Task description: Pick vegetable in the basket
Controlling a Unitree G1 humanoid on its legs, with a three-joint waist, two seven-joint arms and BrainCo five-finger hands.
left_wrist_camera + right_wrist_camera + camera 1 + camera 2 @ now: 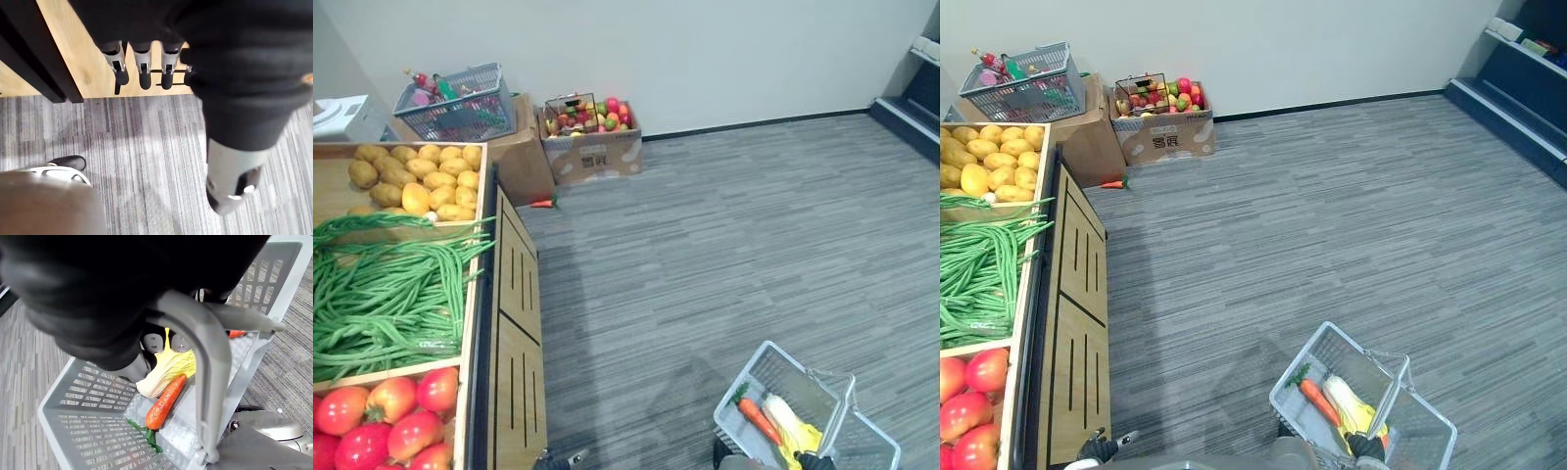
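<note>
A grey plastic basket (749, 377) hangs low at my right side over the carpet, and my right hand (98, 293) is shut on its grey handle (210, 362). Inside lie an orange carrot (165, 403) with a green top and a pale yellow-white cabbage (168, 367), side by side; the eye views show the carrot (759, 419) left of the cabbage (786, 419). My left hand (234, 73) hangs beside the wooden stand's side panel (73, 58), fingers (142, 63) relaxed and holding nothing.
A wooden display stand (514, 323) on my left holds potatoes (416, 176), green beans (382, 294) and tomatoes (382, 416). Against the far wall stand cardboard boxes, one carrying a grey basket (460, 103), one with mixed fruit (592, 137). A carrot (541, 204) lies on the floor. Dark shelving (915, 88) lines the right.
</note>
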